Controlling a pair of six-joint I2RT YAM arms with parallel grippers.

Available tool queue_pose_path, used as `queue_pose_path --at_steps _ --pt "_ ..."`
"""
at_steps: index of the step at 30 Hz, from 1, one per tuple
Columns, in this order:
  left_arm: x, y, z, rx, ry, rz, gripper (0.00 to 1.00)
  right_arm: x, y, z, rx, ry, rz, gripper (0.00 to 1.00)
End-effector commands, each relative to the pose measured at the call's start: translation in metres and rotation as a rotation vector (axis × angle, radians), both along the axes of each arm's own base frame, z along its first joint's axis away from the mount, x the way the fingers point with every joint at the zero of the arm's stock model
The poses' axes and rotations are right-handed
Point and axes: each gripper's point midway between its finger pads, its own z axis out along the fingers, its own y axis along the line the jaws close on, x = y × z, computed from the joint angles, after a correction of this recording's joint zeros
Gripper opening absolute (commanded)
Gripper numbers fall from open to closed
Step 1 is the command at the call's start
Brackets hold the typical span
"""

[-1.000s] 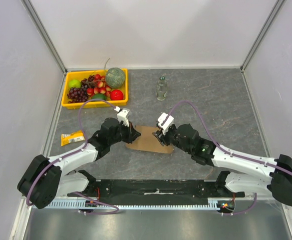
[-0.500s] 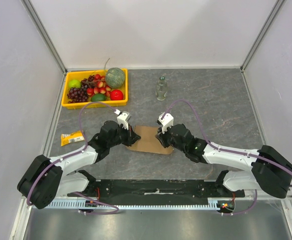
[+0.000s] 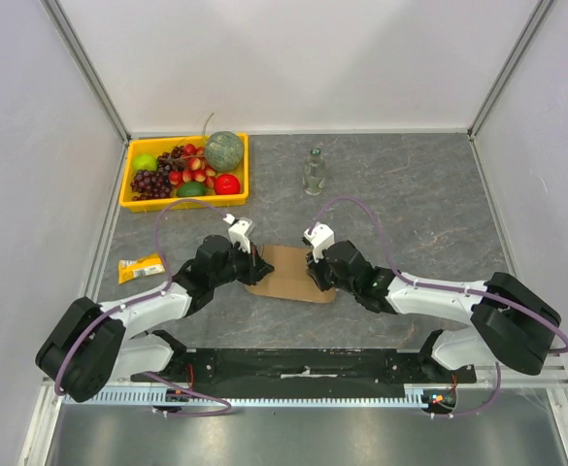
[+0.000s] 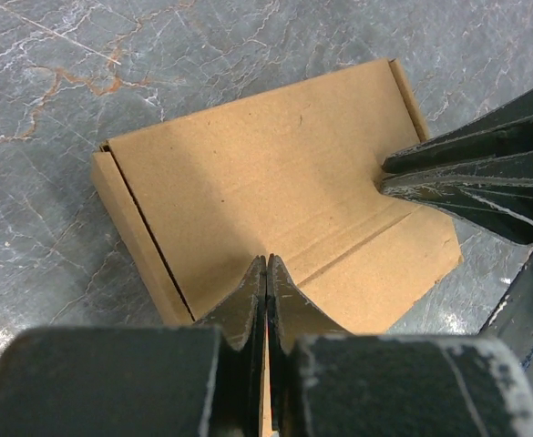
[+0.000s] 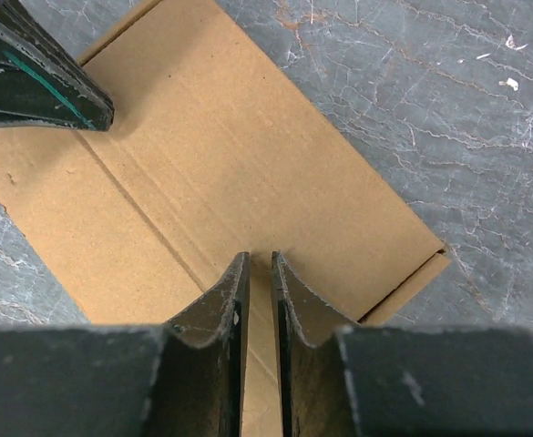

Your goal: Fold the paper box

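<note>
right tool: jaws close from wide to a slit on paper box | right arm: swings inward, stretches lower

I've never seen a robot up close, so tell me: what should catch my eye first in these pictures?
First, the flat brown paper box at the table's middle, with the left gripper and right gripper reaching it from opposite sides, tips on the cardboard. Next, the yellow tray of colourful fruit in the far left corner, and a small glass bottle standing alone to its right.
</note>
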Motion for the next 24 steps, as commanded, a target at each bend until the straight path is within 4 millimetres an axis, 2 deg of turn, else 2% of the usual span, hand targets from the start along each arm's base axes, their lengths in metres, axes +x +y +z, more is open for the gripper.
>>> queue_pose_path --at_steps 1,3,6,9,12,15,17,20,22,24 --pt "-0.001 -0.006 0.002 -0.031 0.001 -0.02 0.02 0.007 0.006 0.009 0.005 -0.007 -0.001 0.21" --pt "0.0 -0.006 0.002 -0.032 0.004 -0.021 0.02 0.007 0.004 0.008 -0.006 -0.005 -0.005 0.21" --pt "0.001 -0.007 0.006 -0.035 -0.004 -0.021 0.02 0.009 0.004 0.019 0.015 -0.029 -0.008 0.21" --pt "0.007 -0.006 0.026 -0.04 -0.05 -0.002 0.02 0.014 -0.003 0.043 0.057 -0.081 -0.052 0.19" --pt "0.015 0.005 0.051 -0.041 -0.116 0.065 0.03 0.021 -0.022 0.058 0.082 -0.109 -0.148 0.17" --pt "0.02 0.022 0.067 -0.035 -0.159 0.16 0.25 0.023 -0.042 0.064 0.105 -0.095 -0.22 0.32" --pt "0.021 0.034 0.07 -0.025 -0.161 0.216 0.31 0.017 -0.048 0.064 0.099 -0.066 -0.217 0.42" --pt "0.015 0.044 0.062 0.005 -0.131 0.236 0.46 0.005 -0.054 0.058 0.069 0.008 -0.22 0.58" --pt "0.01 0.047 0.053 0.03 -0.103 0.228 0.59 -0.005 -0.056 0.054 0.075 0.061 -0.22 0.64" --pt "0.003 0.047 0.044 0.043 -0.083 0.203 0.64 -0.012 -0.058 0.05 0.094 0.105 -0.235 0.68"
